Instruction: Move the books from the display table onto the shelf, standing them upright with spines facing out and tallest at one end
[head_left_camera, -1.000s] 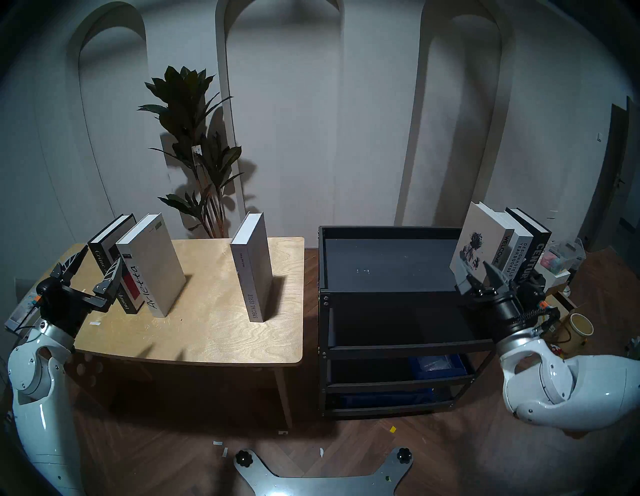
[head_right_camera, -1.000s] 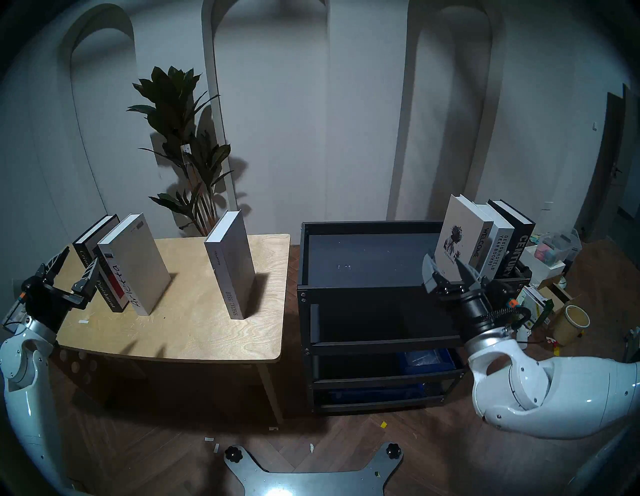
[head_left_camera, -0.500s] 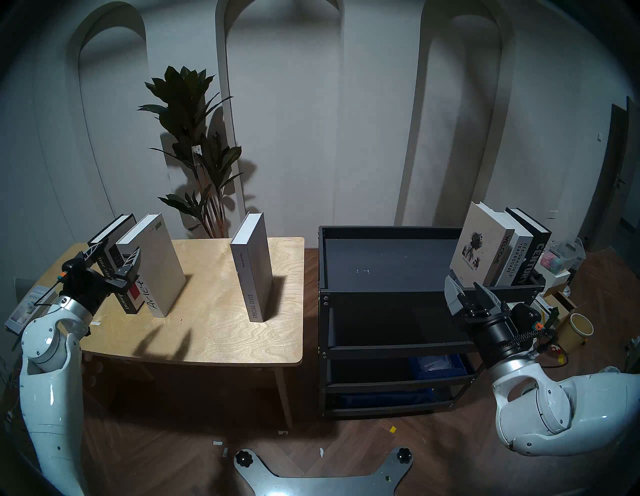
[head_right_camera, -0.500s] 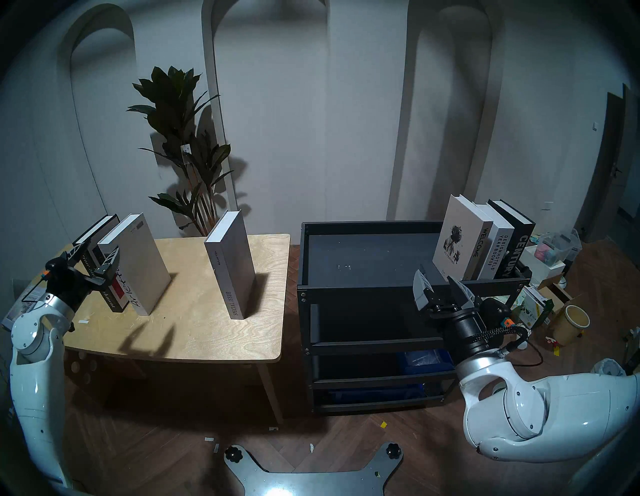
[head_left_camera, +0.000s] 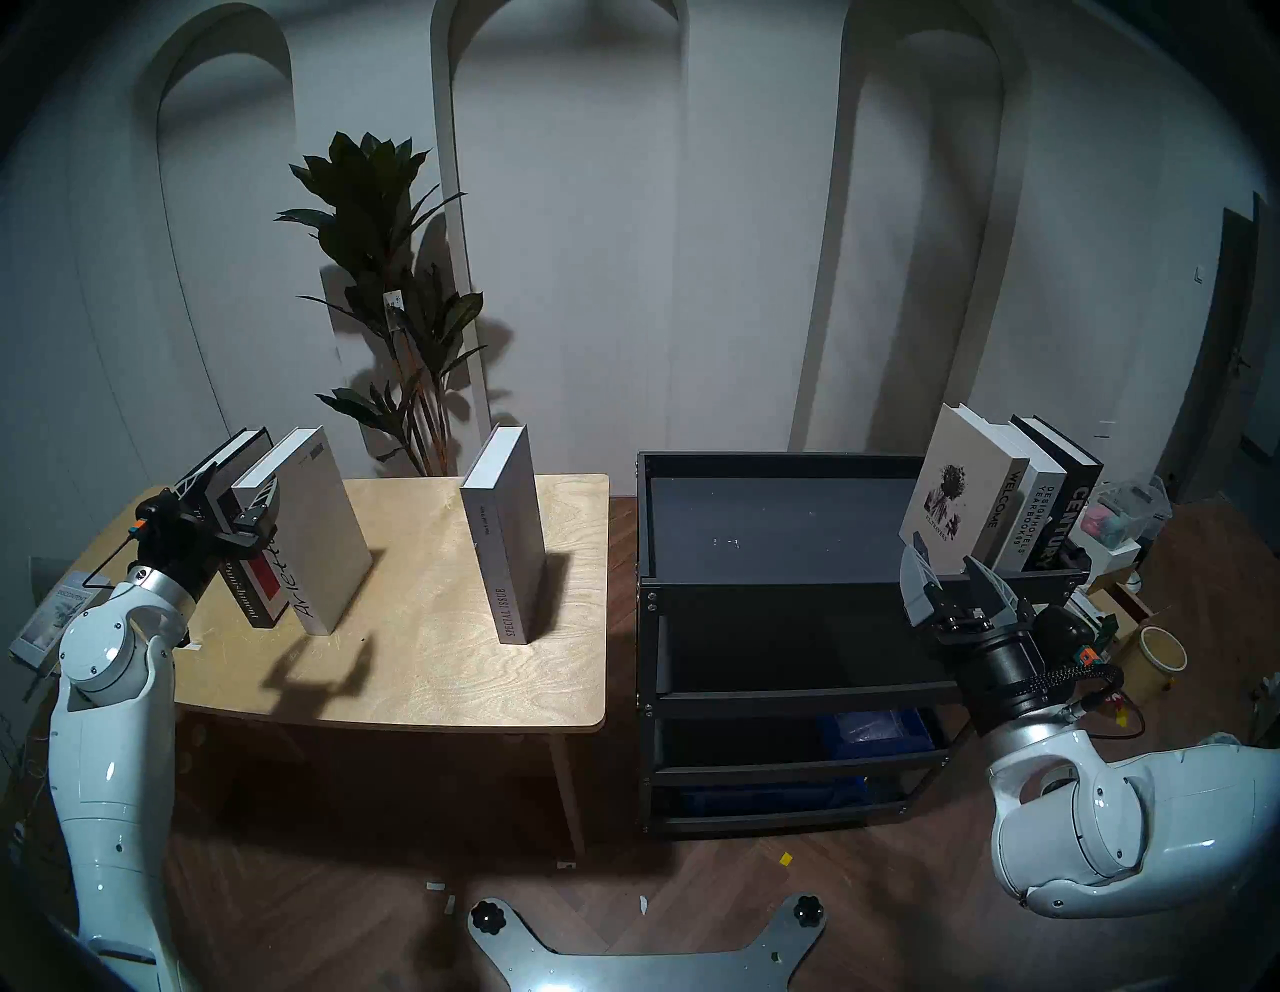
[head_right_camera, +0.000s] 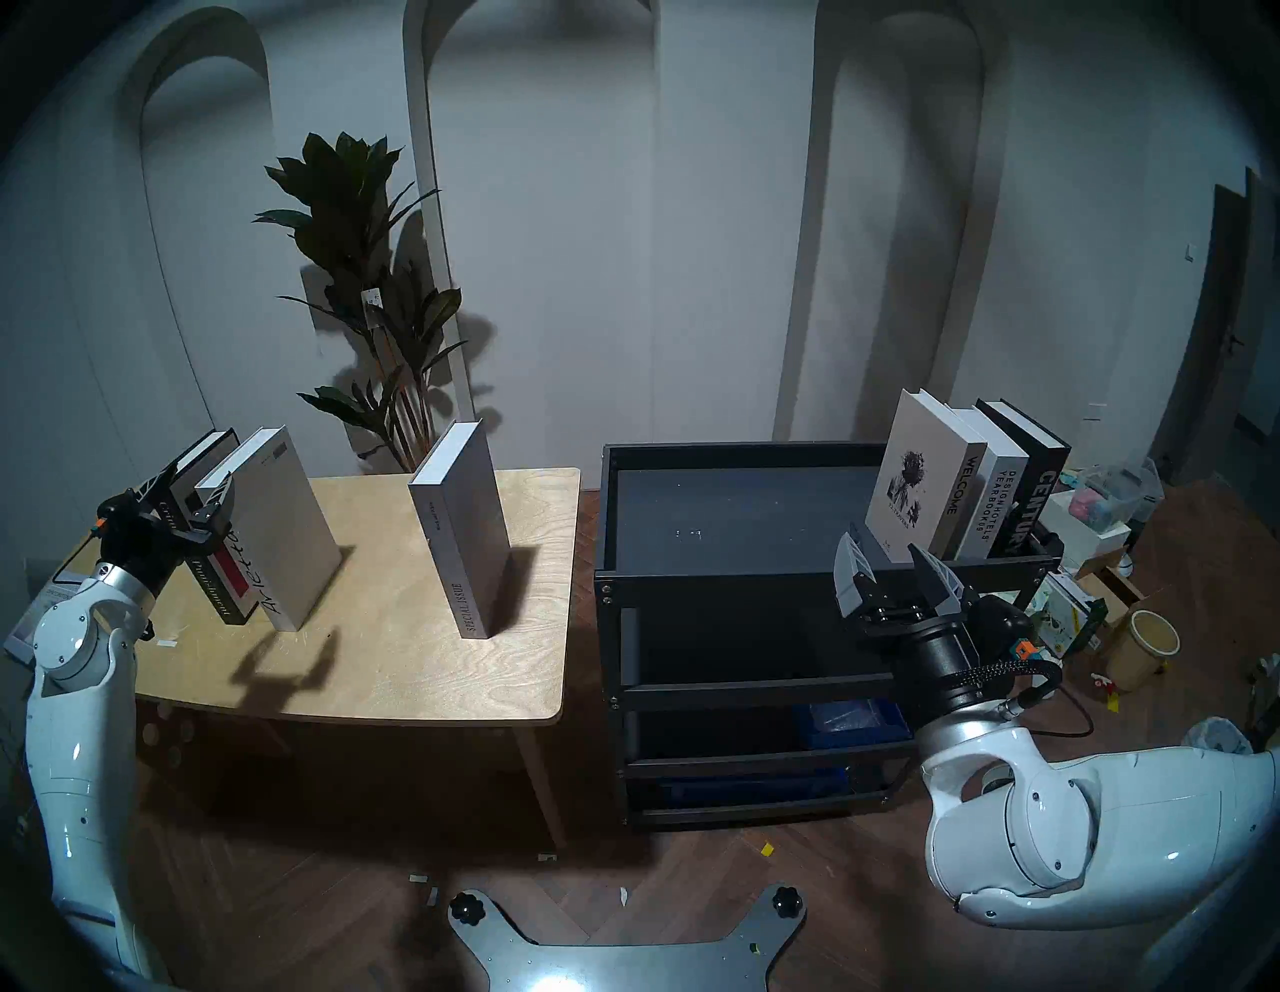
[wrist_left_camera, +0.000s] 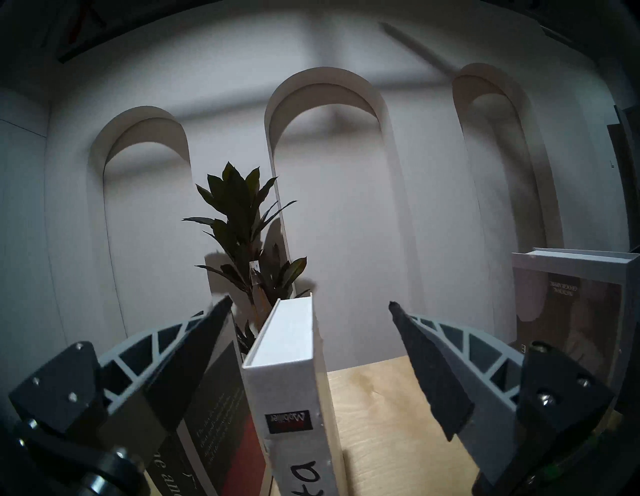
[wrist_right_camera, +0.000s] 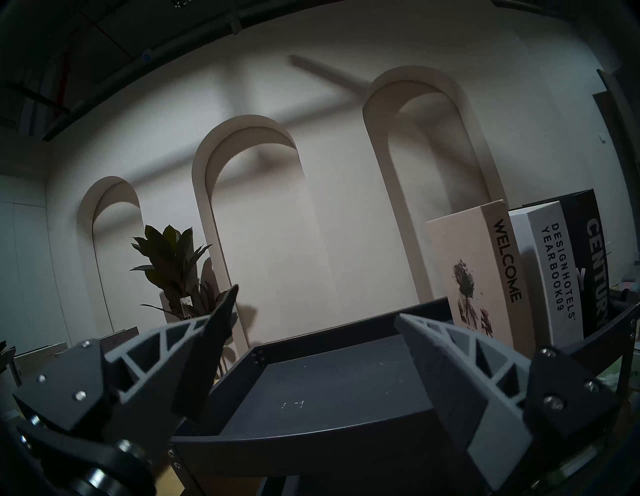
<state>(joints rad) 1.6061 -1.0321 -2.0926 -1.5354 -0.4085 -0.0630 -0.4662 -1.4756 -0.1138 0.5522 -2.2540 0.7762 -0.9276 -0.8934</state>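
Pale arched niches back the light plywood tabletop (head_left_camera: 429, 665), where the white Arietta hardcover (wrist_left_camera: 294, 388) stands, just right of the black Crime and Punishment hardcover (head_left_camera: 242, 603), long axis near-vertical, spine toward the robot. Open left end effector (wrist_left_camera: 310, 311) straddles both; I'd centre on Arietta alone before closing. Right end effector (head_left_camera: 952, 578) is open, empty.

three books (head_left_camera: 312, 533) stand upright on the plywood table (head_left_camera: 429, 665); three stand on the black rack (head_left_camera: 776, 526).
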